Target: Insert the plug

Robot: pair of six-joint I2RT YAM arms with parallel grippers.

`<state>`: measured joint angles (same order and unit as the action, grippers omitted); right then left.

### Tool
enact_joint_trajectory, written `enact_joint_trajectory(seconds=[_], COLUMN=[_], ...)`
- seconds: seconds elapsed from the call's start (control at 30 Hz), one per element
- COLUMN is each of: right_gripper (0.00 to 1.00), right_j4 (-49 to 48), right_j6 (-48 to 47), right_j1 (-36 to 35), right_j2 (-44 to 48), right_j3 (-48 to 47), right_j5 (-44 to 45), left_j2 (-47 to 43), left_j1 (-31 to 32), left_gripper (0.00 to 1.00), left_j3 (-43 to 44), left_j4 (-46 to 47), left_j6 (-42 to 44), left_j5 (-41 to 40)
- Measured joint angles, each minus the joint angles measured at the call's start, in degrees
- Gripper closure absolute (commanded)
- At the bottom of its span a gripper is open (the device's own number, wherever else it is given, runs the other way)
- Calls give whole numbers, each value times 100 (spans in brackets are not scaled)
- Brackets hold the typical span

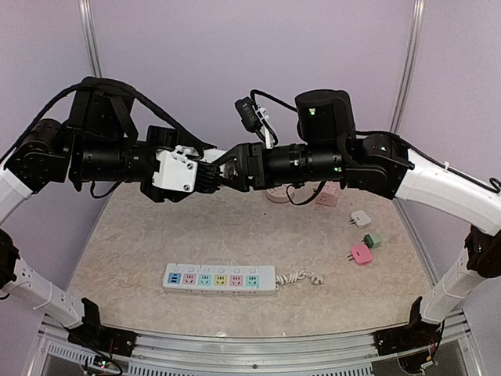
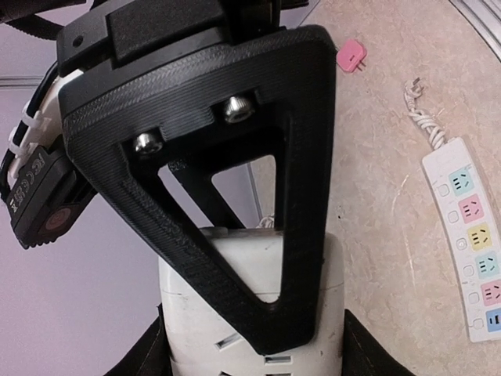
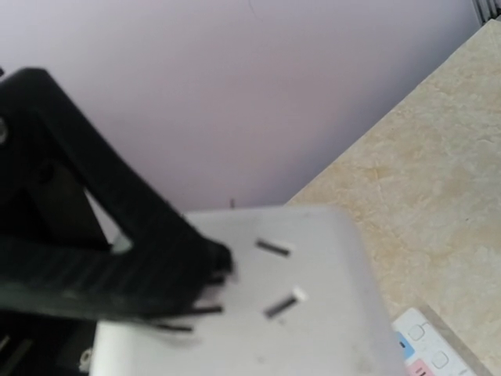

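Note:
A white plug block [image 2: 200,305] with slots in its face hangs in mid-air between both arms, above the back of the table. My left gripper [image 2: 258,345] has a black finger against each side of it, shut on it. My right gripper [image 1: 225,166] is shut on the same block from the other side, and its black triangular finger [image 2: 297,196] lies across the slotted face. In the right wrist view the block [image 3: 313,313] fills the bottom, with a left finger [image 3: 94,258] at its left edge. The white power strip [image 1: 219,279] lies flat near the table's front.
Small loose plugs lie at the right of the table: white [image 1: 359,218], green [image 1: 373,240] and pink [image 1: 360,254]. Pink items [image 1: 329,196] sit at the back behind the right arm. The strip's coiled cord [image 1: 301,277] trails off its right end.

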<state>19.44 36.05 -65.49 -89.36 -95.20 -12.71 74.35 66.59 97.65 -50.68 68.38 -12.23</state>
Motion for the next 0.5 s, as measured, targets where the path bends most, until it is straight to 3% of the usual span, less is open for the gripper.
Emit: enact_joint_trajectory(seconds=[0.03,0.07,0.1,0.33,0.5], right_gripper=[52,27,18,16,26], right_j4=[-7,-42,-85,-2017,-2894], right_j6=[0,4,17,162,210], right_j1=[0,0,0,-127,-240], right_j2=[0,2,11,426,439], right_j3=[0,13,37,1213,1401], right_j5=[-4,-7,2,527,927], left_j2=[-7,-13,-17,-24,-63], left_j1=[2,4,4,-149,-234], left_gripper=[100,100,100,100,100], left_j3=[0,0,0,0,-2], left_j4=[0,2,4,570,907], left_j6=[-37,-90,-170,-1672,-2400], left_j5=[0,-4,-9,70,138])
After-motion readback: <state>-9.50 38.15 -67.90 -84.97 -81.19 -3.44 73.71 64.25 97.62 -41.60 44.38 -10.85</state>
